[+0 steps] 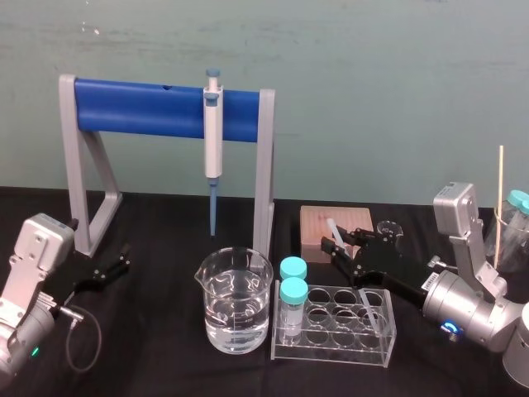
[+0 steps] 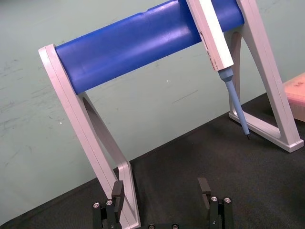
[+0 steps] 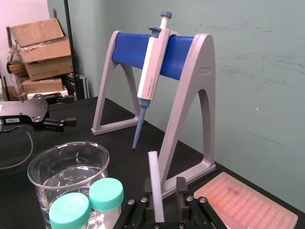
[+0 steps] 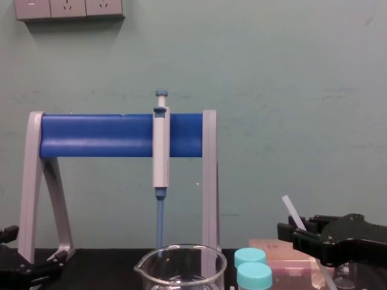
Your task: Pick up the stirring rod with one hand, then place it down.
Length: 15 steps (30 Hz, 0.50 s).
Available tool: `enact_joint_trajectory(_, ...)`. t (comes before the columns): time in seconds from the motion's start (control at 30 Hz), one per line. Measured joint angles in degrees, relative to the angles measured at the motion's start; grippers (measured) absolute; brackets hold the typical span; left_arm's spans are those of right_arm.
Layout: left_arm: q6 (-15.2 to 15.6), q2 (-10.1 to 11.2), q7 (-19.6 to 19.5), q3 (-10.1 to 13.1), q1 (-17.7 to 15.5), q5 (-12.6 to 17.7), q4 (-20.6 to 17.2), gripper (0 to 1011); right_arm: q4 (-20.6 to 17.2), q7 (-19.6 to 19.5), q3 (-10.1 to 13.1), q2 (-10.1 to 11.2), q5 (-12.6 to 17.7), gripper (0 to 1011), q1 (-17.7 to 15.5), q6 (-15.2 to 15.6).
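Rod (image 3: 155, 183) is between right hand's fingers, which are still closing on it. It is tilted by rack (image 1: 335, 335), top toward the pipette stand, probably for balance. Left hand (image 1: 114, 267) is parked open by the left edge.

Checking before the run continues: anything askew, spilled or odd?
Only the stirring rod slants through the right gripper by the tube rack. No spill around the beaker, pipette hangs straight; left gripper parked near the stand.
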Motion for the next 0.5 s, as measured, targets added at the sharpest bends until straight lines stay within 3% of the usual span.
enact_joint_trajectory(0.3, 0.0, 0.0, 0.0, 0.0, 0.0, 0.0, 0.0, 1000, 0.0, 0.0, 0.0, 0.0, 0.0, 72, 0.0, 0.0)
enact_joint_trajectory(0.5, 0.0, 0.0, 0.0, 0.0, 0.0, 0.0, 0.0, 1000, 0.0, 0.0, 0.0, 0.0, 0.0, 72, 0.0, 0.0)
